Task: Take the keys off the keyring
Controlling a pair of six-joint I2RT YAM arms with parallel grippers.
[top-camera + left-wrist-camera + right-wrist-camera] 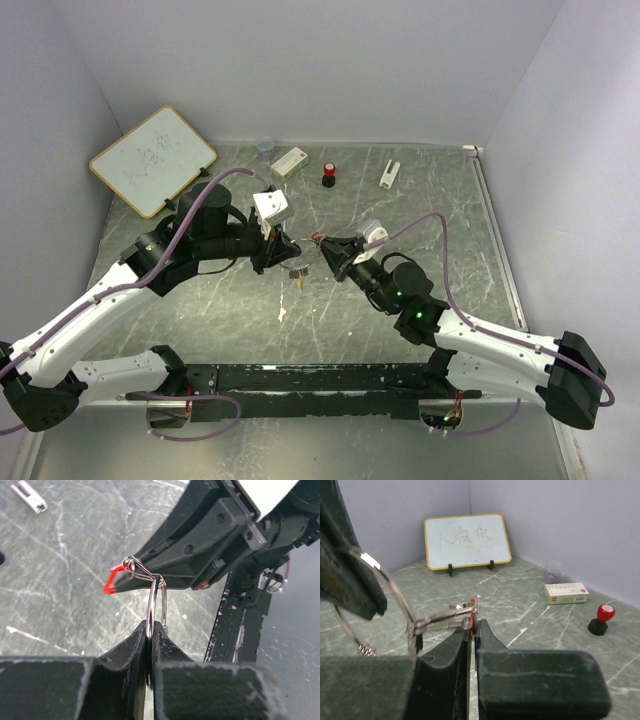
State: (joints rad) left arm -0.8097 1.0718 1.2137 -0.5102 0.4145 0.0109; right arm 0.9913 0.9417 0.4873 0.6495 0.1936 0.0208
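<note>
Left wrist view shows our left gripper (150,636) with its black fingers pinched tight on the thin round silver wire keyring (155,602). The ring stands edge-on, raised above the scratched grey-green marbled table (60,605) near its middle. Our right gripper (472,627) has its fingers closed narrow on the small key with the red plastic head (113,581), which hangs from the ring just to the right of the left fingers. From above we see further keys dangling under the ring, a yellowish-tan-headed key (299,284) lowest.

We judge the ring light, stiff and springy, its smooth wire prone to slipping or twisting in the pads. It is best held across its flat, away from the split. The plastic head should give a surer grip than the bare metal of the keys. We would expect the key to need walking round the coil rather than pulling straight.
</note>
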